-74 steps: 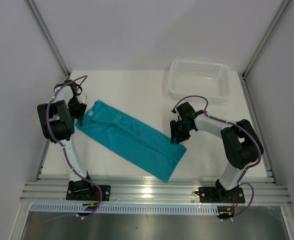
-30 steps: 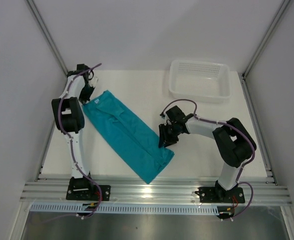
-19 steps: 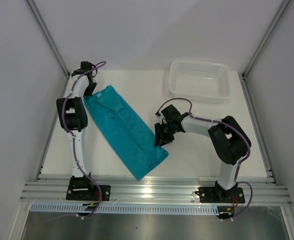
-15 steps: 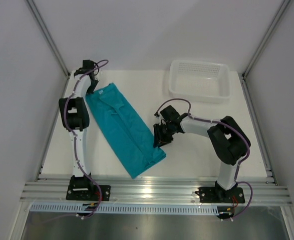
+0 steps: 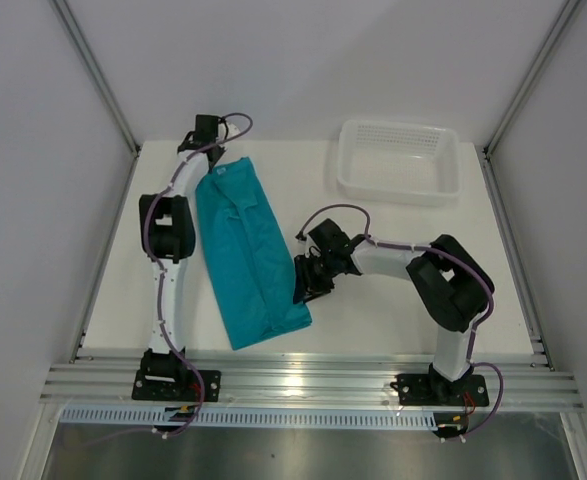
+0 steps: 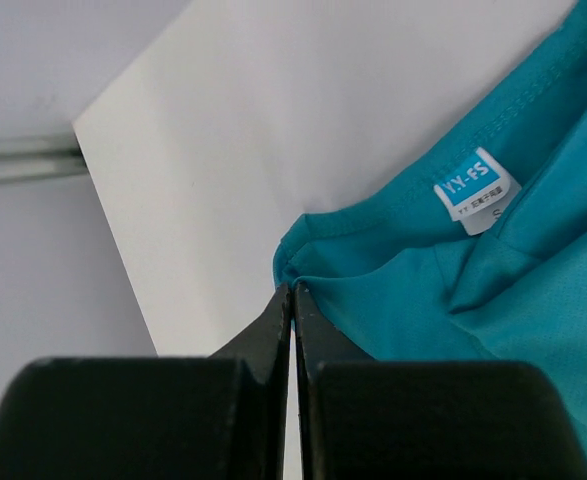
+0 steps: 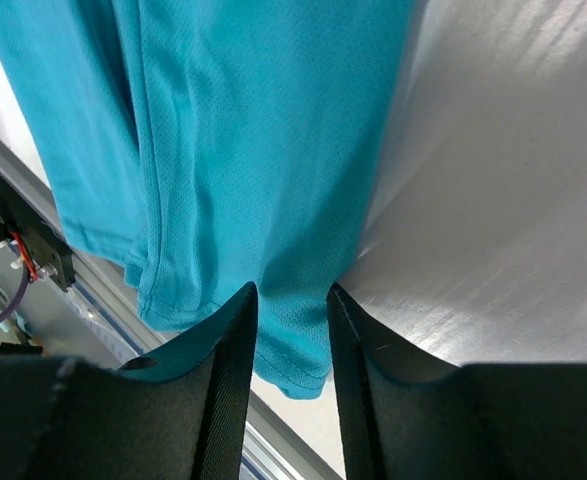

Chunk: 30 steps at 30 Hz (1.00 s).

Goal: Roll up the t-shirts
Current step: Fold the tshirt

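The left end effector (image 5: 211, 158) is closed, its two fingers pressed together on the edge of the teal t-shirt (image 5: 248, 250) at the neck end. In the left wrist view the fingertips (image 6: 291, 292) pinch the cloth just beside the small white neck label (image 6: 476, 190). The right end effector (image 5: 309, 284) has its fingers a little apart, and in the right wrist view a fold of the cloth (image 7: 243, 120) fills the gap between them. From the creases that run into this gap, it seems to grip the shirt at its long side, near the hem end.

The t-shirt is already folded into a long narrow strip. It lies on the desk (image 5: 393, 320) in the left half, with the neck end far from the arm bases and the hem end near the front edge of the desk. The white basket (image 5: 398, 128) stands well apart, at the far right.

The rolling itself is not yet begun, since no part of the strip is turned over. The step in hand looks like placing and straightening the strip, with one arm at each end.

The next move probably calls for putting the cloth down flat and without slack, then letting go. After this, one end, perhaps the hem, must be taken at both corners and turned over tightly. The fabric is soft and thin, so the folded layers may slide apart if the pull is not even.
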Motion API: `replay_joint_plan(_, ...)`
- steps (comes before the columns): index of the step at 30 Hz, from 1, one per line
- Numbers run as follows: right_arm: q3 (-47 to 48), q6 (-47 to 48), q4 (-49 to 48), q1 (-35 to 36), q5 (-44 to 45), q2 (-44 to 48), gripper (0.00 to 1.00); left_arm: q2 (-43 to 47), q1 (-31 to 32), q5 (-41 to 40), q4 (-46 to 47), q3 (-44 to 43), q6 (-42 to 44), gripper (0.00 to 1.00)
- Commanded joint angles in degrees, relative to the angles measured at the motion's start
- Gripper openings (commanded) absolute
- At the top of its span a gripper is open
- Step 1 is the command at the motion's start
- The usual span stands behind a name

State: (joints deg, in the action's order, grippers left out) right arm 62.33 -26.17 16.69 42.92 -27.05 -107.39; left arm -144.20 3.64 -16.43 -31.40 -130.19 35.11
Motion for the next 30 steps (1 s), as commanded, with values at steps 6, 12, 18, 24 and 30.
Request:
replay_joint_plan(6, -4.49, -0.89, 2.82, 1.03, 2.44, 1.74, 0.4, -2.05, 4.79, -1.15, 9.86, -1.75, 6.81, 0.01)
replay_joint_plan(12, -5.11, -1.86, 2.91, 0.15, 3.23, 3.59, 0.41, -3.28, 6.9, -1.59, 14.86, -1.91, 10.32, 0.01)
replay_joint_plan(18, -5.11, -2.92, 3.79, -2.48, 3.76, 5.09, 0.47, -3.72, 8.57, 0.34, 16.8, -2.52, 10.41, 0.01)
replay_joint_plan(24, -7.39, -3.09, 4.58, -4.59, 4.11, 7.46, 0.48, -4.6, 10.95, 1.66, 19.96, -2.61, 12.17, 0.01)
replay_joint_plan(30, -9.15, -3.62, 3.79, -5.04, 2.97, 8.78, 0.47, -6.09, 13.85, 0.52, 26.3, -1.64, 17.27, 0.01)
